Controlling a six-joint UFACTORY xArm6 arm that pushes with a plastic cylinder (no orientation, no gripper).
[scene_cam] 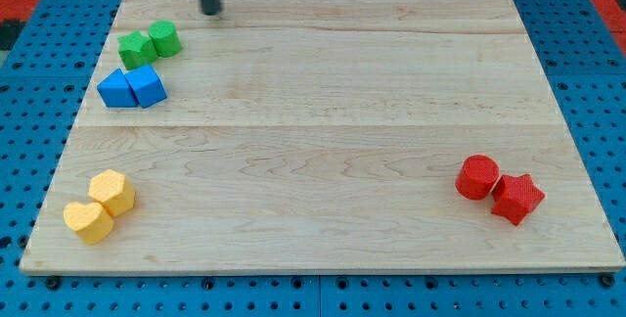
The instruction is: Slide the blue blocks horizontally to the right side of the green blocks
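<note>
my tip (211, 11) beside green blocks (150, 44), blue blocks (132, 88) below

Pale wooden board (342, 141), blue pegboard surface (597, 82) around it, even light

Near the board's (323, 141) top-left corner, my tip (210, 11) rests on the wood, just right of and above the two green blocks (150, 44), apart from them. Those greens touch each other, and the two blue blocks (132, 88) sit pressed together right below them. By the bottom-left corner lie two yellow blocks (100, 206), touching. Toward the bottom-right corner, a red cylinder (477, 177) touches a red star-shaped block (516, 199).
</note>
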